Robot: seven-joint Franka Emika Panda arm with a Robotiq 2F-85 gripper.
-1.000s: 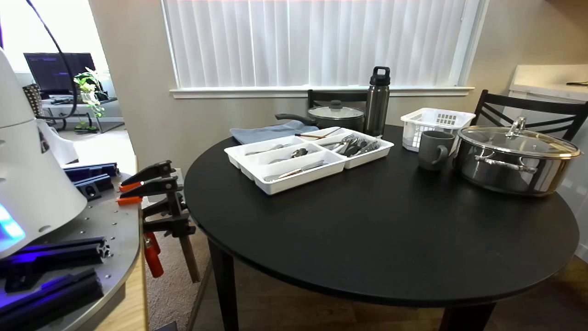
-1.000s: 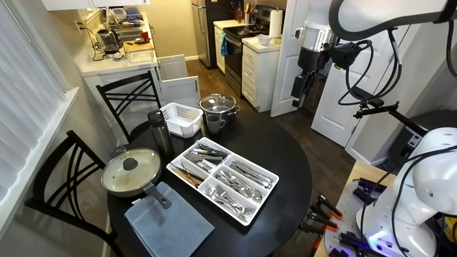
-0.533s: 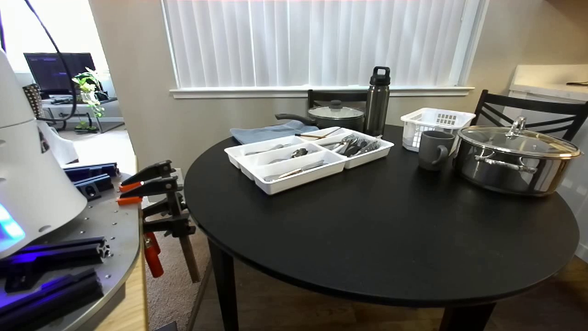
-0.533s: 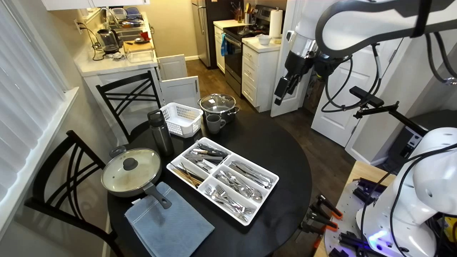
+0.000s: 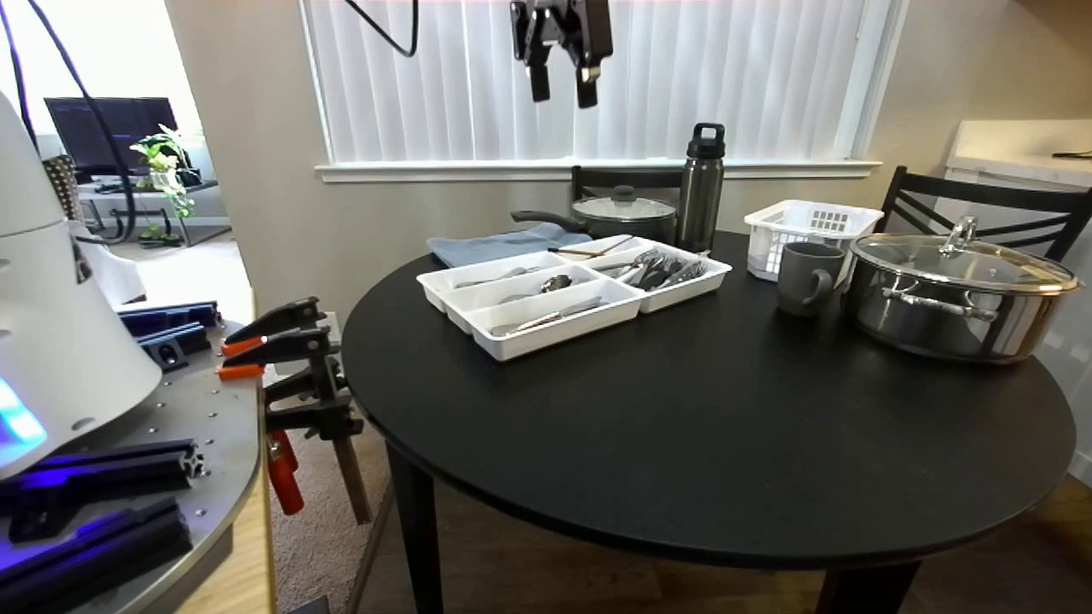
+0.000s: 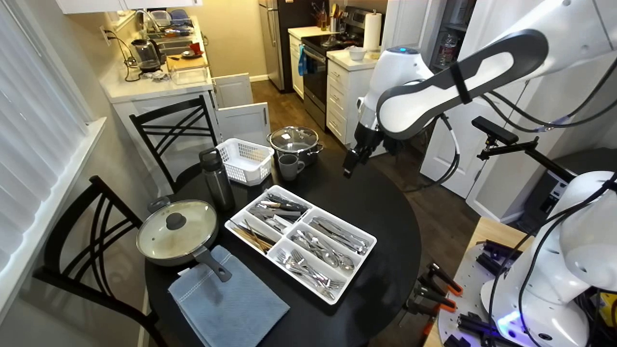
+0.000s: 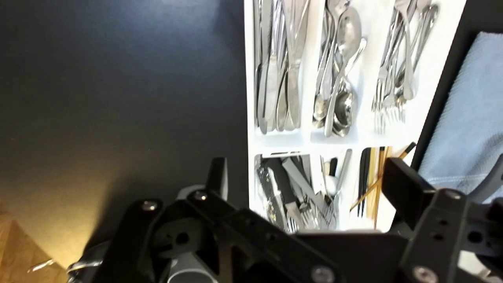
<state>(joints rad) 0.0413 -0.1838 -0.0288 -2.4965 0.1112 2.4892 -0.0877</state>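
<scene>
My gripper point(image 5: 563, 92) is open and empty, high above the black round table point(image 5: 708, 452). In an exterior view the gripper point(image 6: 353, 163) hangs on the far side of the white cutlery tray point(image 6: 355, 273), apart from everything. In the wrist view the tray point(image 7: 283, 147) lies below the spread fingers point(image 7: 310, 181). It holds knives point(image 7: 271, 90), spoons point(image 7: 344, 70), forks point(image 7: 389, 94), chopsticks point(image 7: 373, 177) and a mixed compartment with dark-handled pieces point(image 7: 281, 177). A grey mug point(image 6: 289, 167) stands between the tray and a lidded steel pot point(image 6: 297, 142).
A white basket point(image 6: 246, 164), a tall dark bottle point(image 6: 219, 185), a lidded pan point(image 6: 176, 236) and a folded blue cloth point(image 6: 231, 303) lie around the tray. Two black chairs point(image 6: 96, 231) stand at the table. Clamps point(image 5: 311, 375) hold the robot's mount beside the table edge.
The arm has swung over the table. In an exterior view the gripper moved left and down; elsewhere it came into view at the top. The tray and other objects have not moved.
</scene>
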